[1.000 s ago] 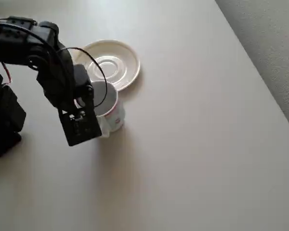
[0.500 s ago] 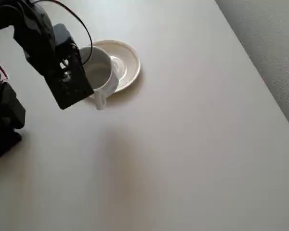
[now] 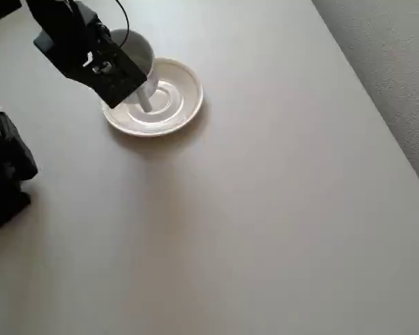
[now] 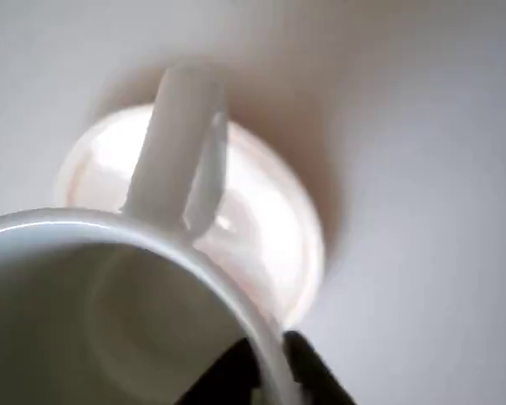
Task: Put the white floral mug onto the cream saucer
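In your wrist view the white floral mug (image 4: 110, 321) sits nearest the lens, its open mouth facing the camera and its loop handle pointing up the picture, away from you. The end effector (image 4: 270, 375) is clamped on the mug: you can see two dark fingertips (image 4: 308, 371) at the bottom edge pinching the rim wall, one inside and one outside. Beyond the mug, the cream saucer (image 4: 270, 245) lies under it, blurred, its rim showing to the right of the handle.

From overhead, the black arm comes in from the upper left and the end effector (image 3: 119, 80) hides much of the mug (image 3: 136, 52). The mug hangs over the upper-left part of the saucer (image 3: 185, 98), with its handle reaching toward the saucer's centre well. You cannot tell from these pictures whether the mug's base touches the saucer. The saucer rests on the pale worktop (image 3: 265, 209).
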Robot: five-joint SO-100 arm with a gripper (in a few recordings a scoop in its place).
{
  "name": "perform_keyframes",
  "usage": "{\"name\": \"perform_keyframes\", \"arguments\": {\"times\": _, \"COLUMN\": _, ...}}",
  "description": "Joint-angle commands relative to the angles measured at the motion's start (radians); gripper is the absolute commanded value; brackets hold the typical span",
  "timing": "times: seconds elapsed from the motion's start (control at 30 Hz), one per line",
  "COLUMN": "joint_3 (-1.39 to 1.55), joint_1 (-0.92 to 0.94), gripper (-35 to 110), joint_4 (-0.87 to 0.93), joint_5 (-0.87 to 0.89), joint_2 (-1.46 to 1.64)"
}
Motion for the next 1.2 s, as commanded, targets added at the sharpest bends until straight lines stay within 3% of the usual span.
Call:
{"name": "perform_keyframes", "arguments": {"times": 0.0, "joint_3": -0.107, "joint_1": -0.052, "gripper": -2, "joint_4": -0.077, "joint_5": -0.006, "joint_2": -0.044}}
{"name": "perform_keyframes", "arguments": {"times": 0.53, "joint_3": 0.025, "joint_1": -0.052, "gripper": -2, "joint_4": -0.256, "joint_5": -0.055, "joint_2": -0.149}}
{"name": "perform_keyframes", "arguments": {"times": 1.17, "joint_3": 0.064, "joint_1": 0.032, "gripper": -2, "joint_4": -0.284, "joint_5": -0.137, "joint_2": -0.166}}
